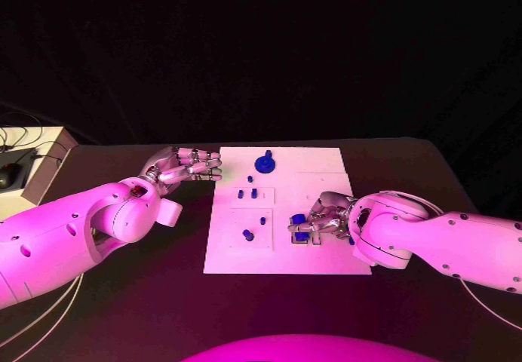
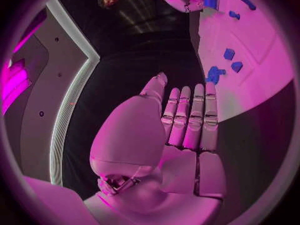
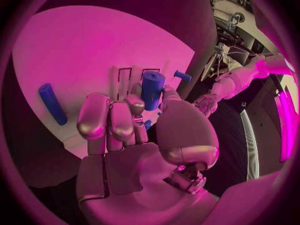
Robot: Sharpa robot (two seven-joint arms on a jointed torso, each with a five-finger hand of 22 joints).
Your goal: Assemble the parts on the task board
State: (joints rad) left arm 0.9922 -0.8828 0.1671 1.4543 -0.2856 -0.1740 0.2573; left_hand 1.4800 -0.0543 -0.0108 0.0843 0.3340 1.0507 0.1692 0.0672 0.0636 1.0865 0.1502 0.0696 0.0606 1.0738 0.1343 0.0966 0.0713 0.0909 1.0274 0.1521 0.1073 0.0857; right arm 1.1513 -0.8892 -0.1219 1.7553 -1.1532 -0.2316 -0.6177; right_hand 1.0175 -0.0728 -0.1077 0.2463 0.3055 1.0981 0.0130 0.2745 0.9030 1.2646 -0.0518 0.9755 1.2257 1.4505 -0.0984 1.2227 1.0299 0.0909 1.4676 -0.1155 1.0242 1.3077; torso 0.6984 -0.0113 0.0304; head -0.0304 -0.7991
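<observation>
Parts (image 1: 298, 226) are sitting under the right hand (image 1: 323, 217), which is curling around an upright blue cylinder (image 3: 152, 89); the left hand (image 1: 182, 166) is hovering open off the task board (image 1: 315, 166)'s far left.

A: Head cam sat up high, looked down at a slant across the table (image 1: 130, 317) w/ the board (image 1: 327, 249) centred?

B: Yep. Left wrist cam sat close behind the left hand (image 2: 181, 130), facing along it to the board's edge. Right wrist cam hung right behind the right hand (image 3: 134, 135), very near the board.

A: Overlap?

B: All three caught the board; both wrist cams also saw the opposite hand.
</observation>
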